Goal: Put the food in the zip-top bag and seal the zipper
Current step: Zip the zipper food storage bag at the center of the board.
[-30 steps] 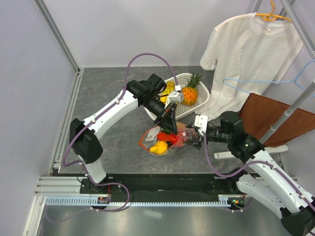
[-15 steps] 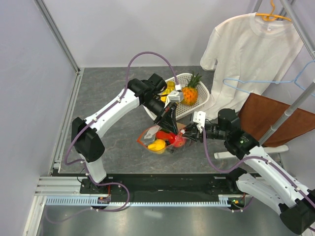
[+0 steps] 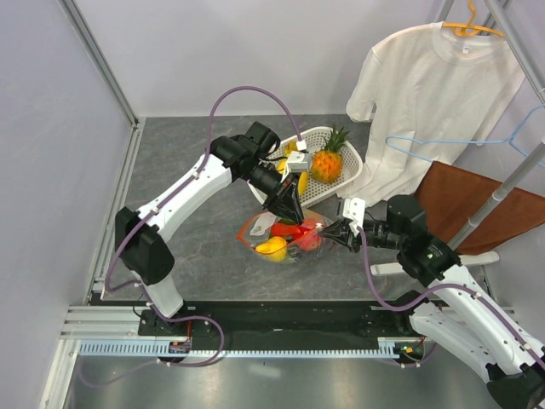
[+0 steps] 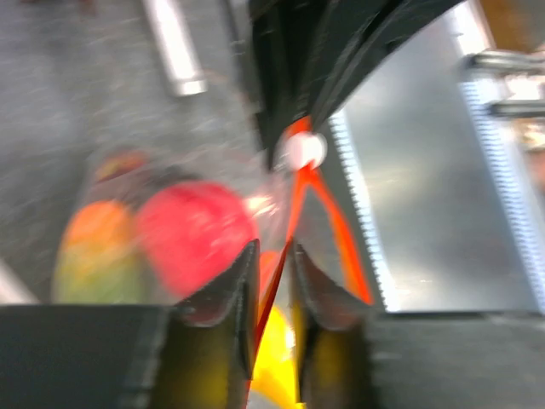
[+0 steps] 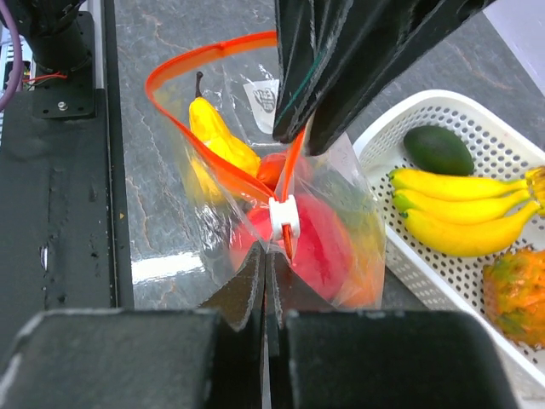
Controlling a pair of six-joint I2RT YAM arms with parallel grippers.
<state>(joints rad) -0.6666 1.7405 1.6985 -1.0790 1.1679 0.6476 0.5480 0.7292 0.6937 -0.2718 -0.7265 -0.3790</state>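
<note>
Robotics lab test cell. Evidence: bare aluminium frame post (image 3: 100,61) beside a grey bench (image 3: 183,149), blank wall (image 3: 255,51), cabled left arm (image 3: 187,192) and right arm (image 3: 464,285) bolted by a slotted rail (image 3: 255,348), white T-shirt (image 3: 434,94) on a hanger (image 3: 471,30).

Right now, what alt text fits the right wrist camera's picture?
The right fingers, shut, pinch the edge of a clear zip-top bag holding red and yellow food, its red-orange zipper gaping open. The left fingers reach in from above; a white basket of bananas sits right.
</note>
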